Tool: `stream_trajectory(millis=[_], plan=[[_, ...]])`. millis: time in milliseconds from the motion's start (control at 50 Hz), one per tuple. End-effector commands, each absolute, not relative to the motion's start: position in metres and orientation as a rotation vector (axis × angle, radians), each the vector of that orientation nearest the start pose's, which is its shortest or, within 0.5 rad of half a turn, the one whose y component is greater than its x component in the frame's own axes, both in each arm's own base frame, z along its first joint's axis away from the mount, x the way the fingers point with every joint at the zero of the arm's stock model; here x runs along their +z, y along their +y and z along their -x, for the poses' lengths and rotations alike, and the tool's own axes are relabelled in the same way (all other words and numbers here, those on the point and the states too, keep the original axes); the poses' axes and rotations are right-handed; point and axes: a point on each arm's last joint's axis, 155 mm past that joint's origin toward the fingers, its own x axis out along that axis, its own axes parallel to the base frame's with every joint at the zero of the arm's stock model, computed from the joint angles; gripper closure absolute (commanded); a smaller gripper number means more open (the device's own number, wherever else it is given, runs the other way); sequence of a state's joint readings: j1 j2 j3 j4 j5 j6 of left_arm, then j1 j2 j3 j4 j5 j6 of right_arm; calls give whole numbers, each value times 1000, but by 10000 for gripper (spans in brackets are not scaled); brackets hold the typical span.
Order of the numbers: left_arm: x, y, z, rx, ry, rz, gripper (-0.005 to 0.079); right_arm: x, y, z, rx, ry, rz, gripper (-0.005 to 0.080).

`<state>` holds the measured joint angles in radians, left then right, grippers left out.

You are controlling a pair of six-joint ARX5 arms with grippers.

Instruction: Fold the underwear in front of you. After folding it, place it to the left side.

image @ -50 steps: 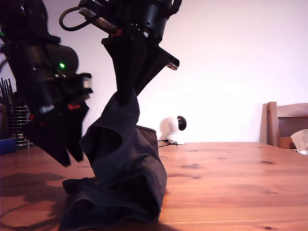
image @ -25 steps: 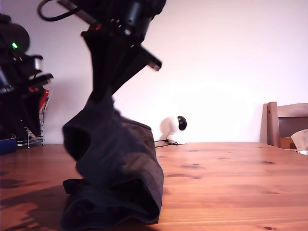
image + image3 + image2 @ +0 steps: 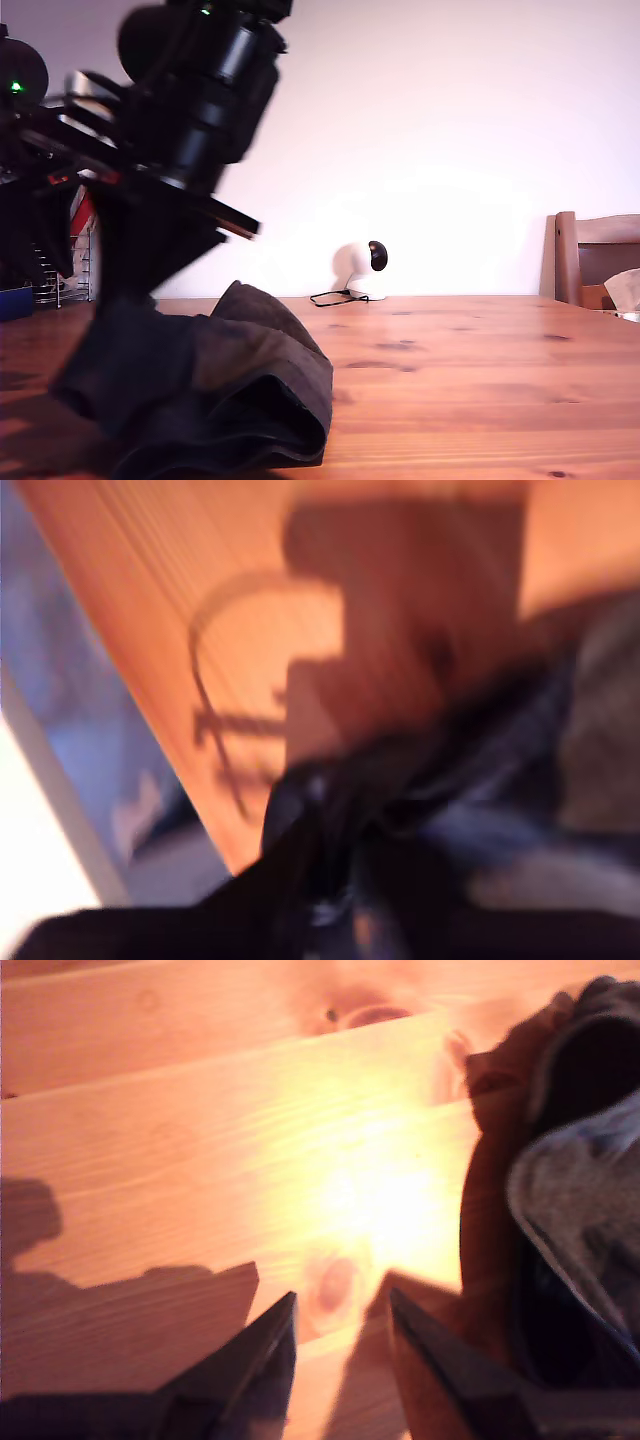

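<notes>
The underwear (image 3: 235,385) lies as a dark, limp heap on the wooden table (image 3: 480,380), toward the exterior view's left. My second gripper (image 3: 130,295) is low over the heap's left end in that view, shut on an edge of the fabric. The second wrist view is blurred; there the dark underwear (image 3: 500,810) bunches at my second gripper (image 3: 335,885). My first gripper (image 3: 340,1305) is open over bare wood with nothing between its fingers, and the underwear (image 3: 580,1210) lies beside it. The first arm (image 3: 30,190) shows at the exterior view's left edge.
A small white round device (image 3: 358,270) with a cable stands at the table's far edge. A wooden chair (image 3: 600,260) is at the exterior view's right. A wire rack (image 3: 65,270) and a blue object (image 3: 15,302) stand at the far left of that view.
My second gripper has swung down and toward the exterior view's left, carrying the raised fabric edge over, so the heap now lies lower. The first arm drew back to that view's left edge.
</notes>
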<state>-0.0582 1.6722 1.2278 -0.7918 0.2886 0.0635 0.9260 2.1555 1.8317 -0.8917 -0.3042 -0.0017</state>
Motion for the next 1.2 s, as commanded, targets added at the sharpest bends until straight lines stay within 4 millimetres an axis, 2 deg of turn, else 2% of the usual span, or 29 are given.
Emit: stream_trajectory(millis=[0, 160, 280, 420, 520, 680, 780, 980, 1100, 1180], plan=[[83, -71, -366, -344, 1232, 80, 497, 75, 440, -258, 1076, 1209, 388, 554], [84, -71, -364, -354, 1238, 89, 497, 76, 435, -259, 1056, 1231, 376, 439], [89, -84, -363, -414, 1223, 128, 497, 84, 431, -273, 1028, 1221, 340, 381], [93, -93, -354, -462, 1241, 159, 497, 94, 417, -278, 1006, 1256, 349, 380], [93, -102, -339, -513, 1287, 187, 497, 98, 404, -280, 994, 1284, 365, 380], [92, -119, -316, -581, 1362, 193, 488, 95, 372, -274, 972, 1385, 415, 380], [90, -130, -299, -617, 1418, 182, 481, 93, 361, -275, 967, 1410, 428, 380], [77, -148, -266, -667, 1518, 144, 290, 92, 347, -278, 954, 1444, 430, 380], [74, -153, -253, -680, 1562, 121, 276, 93, 344, -280, 958, 1453, 409, 380], [70, -146, -247, -635, 1599, 78, 276, 94, 340, -280, 966, 1467, 398, 379]])
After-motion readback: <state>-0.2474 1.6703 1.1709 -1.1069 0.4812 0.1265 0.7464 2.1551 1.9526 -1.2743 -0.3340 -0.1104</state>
